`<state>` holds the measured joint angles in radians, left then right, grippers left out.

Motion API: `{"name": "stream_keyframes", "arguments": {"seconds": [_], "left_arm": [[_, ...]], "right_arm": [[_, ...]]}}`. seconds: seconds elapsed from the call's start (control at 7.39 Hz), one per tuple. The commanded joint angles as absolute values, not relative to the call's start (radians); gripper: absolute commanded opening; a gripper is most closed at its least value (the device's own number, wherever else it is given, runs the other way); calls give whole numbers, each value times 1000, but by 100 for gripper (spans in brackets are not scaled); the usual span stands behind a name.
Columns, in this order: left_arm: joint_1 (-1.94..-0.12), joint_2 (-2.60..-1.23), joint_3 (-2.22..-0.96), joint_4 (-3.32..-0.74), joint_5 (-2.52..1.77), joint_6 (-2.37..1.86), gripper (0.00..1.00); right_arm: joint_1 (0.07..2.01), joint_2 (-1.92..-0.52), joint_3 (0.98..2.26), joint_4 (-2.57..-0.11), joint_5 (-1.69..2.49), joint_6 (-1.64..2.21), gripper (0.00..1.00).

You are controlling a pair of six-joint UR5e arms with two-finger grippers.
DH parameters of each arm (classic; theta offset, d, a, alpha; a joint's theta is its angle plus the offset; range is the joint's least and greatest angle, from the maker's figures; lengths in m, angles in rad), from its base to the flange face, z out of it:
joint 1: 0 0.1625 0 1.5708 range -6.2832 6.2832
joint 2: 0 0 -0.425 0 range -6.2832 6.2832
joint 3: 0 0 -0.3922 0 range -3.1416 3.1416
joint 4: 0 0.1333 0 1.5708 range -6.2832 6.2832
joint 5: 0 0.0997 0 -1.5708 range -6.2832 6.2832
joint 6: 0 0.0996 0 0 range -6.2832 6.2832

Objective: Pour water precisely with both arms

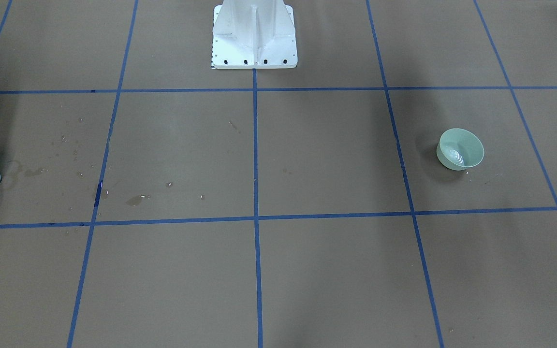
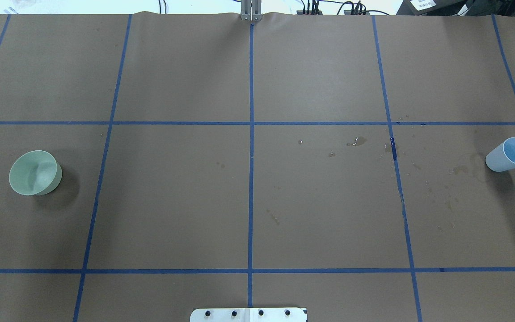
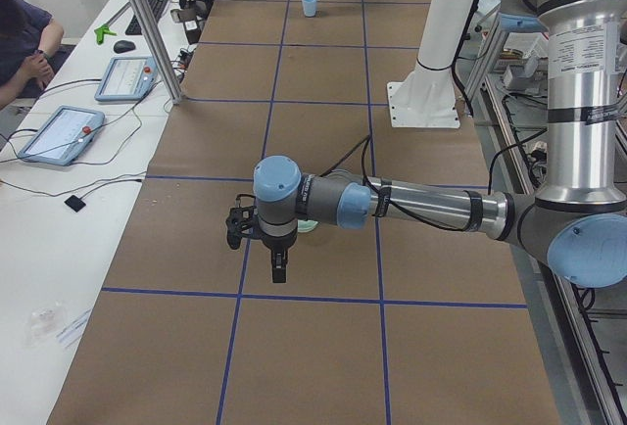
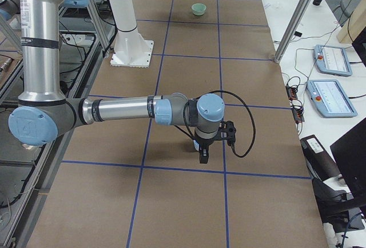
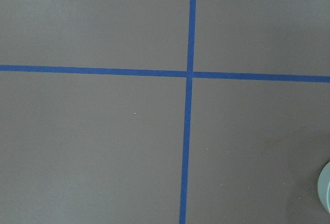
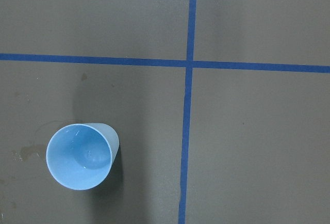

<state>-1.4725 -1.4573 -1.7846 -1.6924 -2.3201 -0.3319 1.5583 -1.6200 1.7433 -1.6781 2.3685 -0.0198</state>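
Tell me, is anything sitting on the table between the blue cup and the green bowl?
Nothing visible does. Between the blue cup and the green bowl lie only flat blue tape lines and a few small wet spots near the cup.

Brown table [image 2: 320, 67], crossed by a blue tape grid [image 2: 251, 179]. Pale green bowl [image 2: 34, 172], clear water [image 1: 456, 155] glinting white inside. Light-blue cup [image 2: 508, 154]. Darker wet blotches [image 2: 359, 141] on the brown. White base [image 1: 254, 34]. Both the left arm [image 3: 431, 208] and right arm [image 4: 120, 111]: silver-grey tubes, light-blue caps, black cables.
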Motion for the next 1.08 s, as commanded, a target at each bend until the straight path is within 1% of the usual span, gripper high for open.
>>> {"name": "stream_keyframes", "arguments": {"seconds": [0.0, 0.27, 0.41, 0.54, 0.95], "left_arm": [[-1337, -1395, -1754, -1982, -2313, -632, 100], [-1205, -1393, -1706, -2182, -2307, -828, 100], [-1119, -1394, -1695, -2225, -2274, -834, 100], [-1076, -1397, -1697, -2239, -2261, -836, 100], [-1026, -1425, -1694, -2240, -2261, -839, 100]], "right_arm": [[1557, -1620, 1749, -1678, 2373, -20, 100], [1557, -1623, 1749, -1678, 2373, -20, 100], [1559, -1623, 1749, -1678, 2373, -20, 100], [1557, -1623, 1749, -1678, 2372, -20, 100], [1559, -1628, 1749, -1678, 2372, -20, 100]]}}
